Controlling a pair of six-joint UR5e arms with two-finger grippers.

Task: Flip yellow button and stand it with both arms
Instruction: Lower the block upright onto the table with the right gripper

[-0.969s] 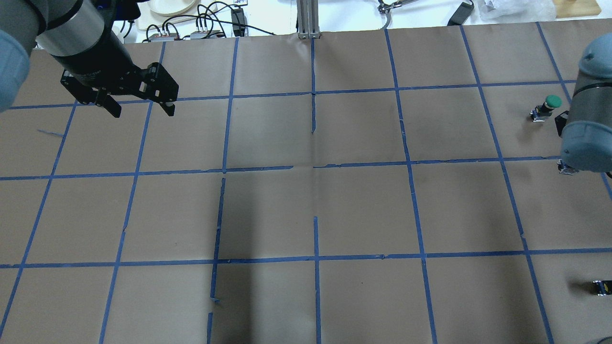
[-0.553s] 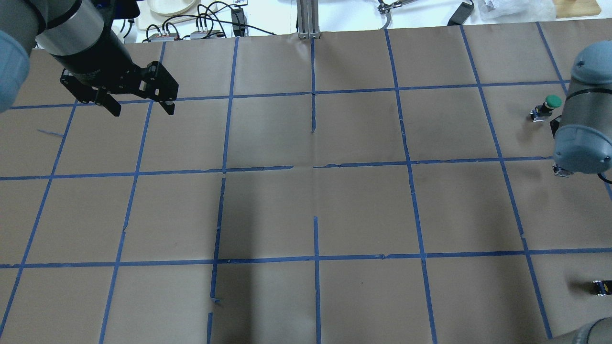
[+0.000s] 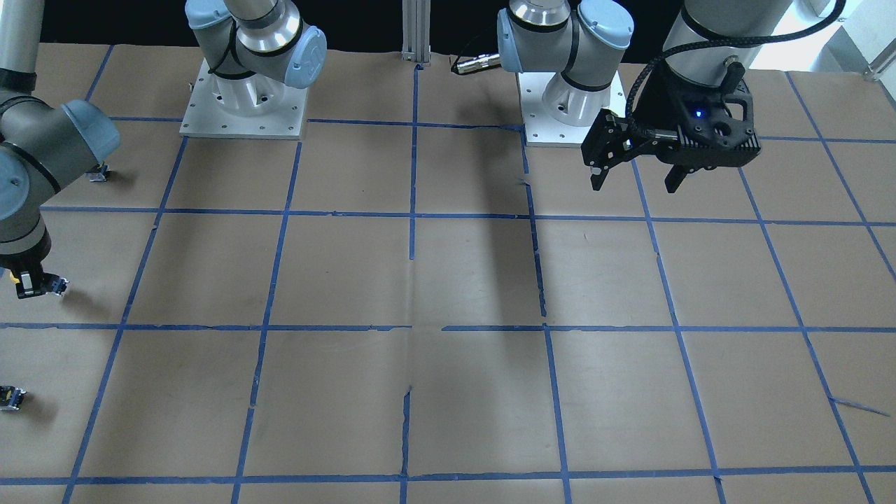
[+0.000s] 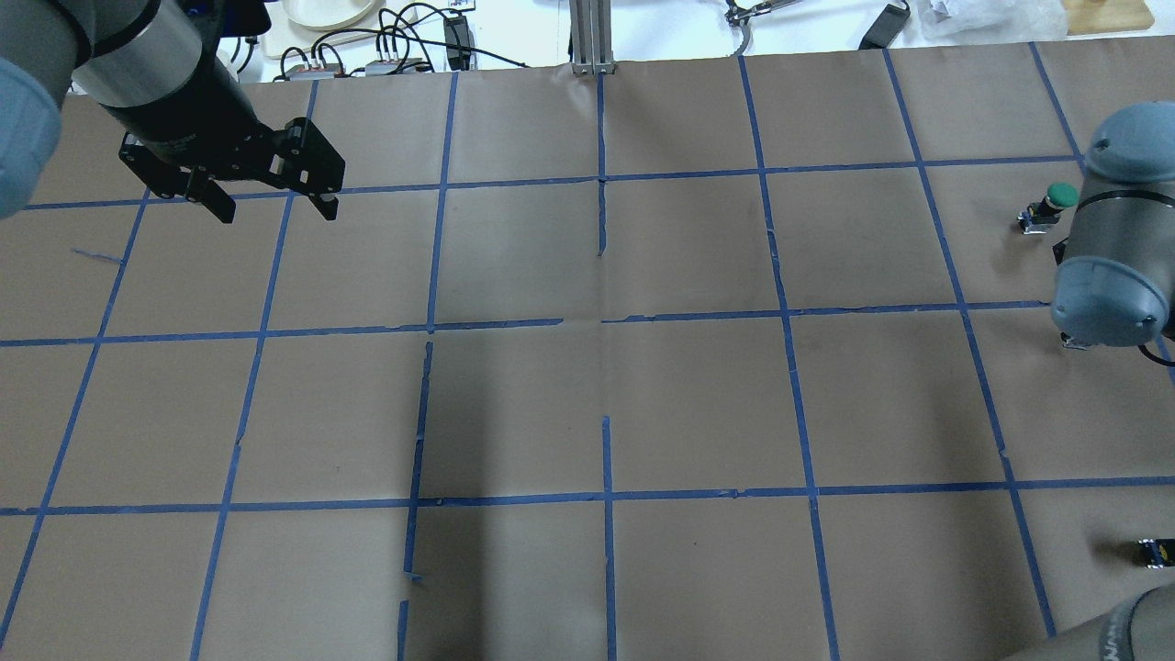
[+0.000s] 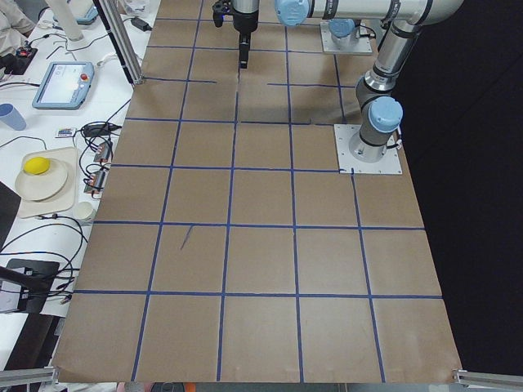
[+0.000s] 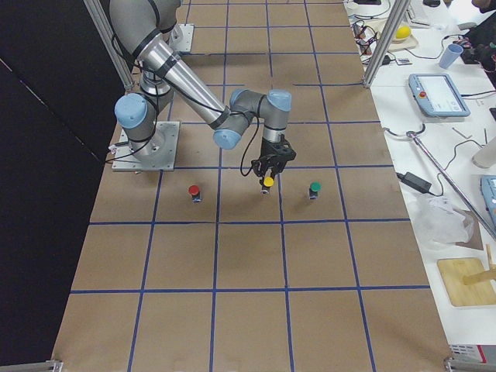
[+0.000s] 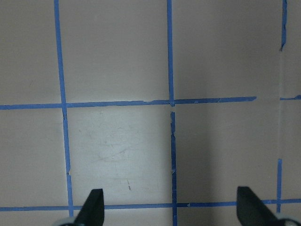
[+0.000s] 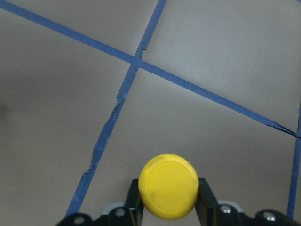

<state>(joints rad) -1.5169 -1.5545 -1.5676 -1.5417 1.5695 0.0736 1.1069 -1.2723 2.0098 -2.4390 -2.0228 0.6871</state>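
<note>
The yellow button [image 8: 169,186] has a round yellow cap, and my right gripper [image 8: 169,207] is shut on its dark body, with a finger on each side. In the exterior right view the gripper [image 6: 270,172] points down with the yellow cap [image 6: 268,182] close to the brown table. In the front-facing view the right gripper [image 3: 31,283] is at the left edge. In the overhead view the right arm's elbow [image 4: 1106,294] hides it. My left gripper [image 4: 273,209] is open and empty, hovering far off over the table's other end; it also shows in the front-facing view [image 3: 633,180] and the left wrist view [image 7: 171,212].
A green-capped button [image 4: 1056,204] stands just beyond the right arm, also seen in the exterior right view [image 6: 315,189]. A red-capped button [image 6: 194,191] stands on the robot's side of the gripper. The red-capped button's dark base shows at the overhead view's right edge. Blue tape lines grid the table.
In the overhead view the right arm's elbow has moved left, further into view. The left gripper has stayed in place, open.
</note>
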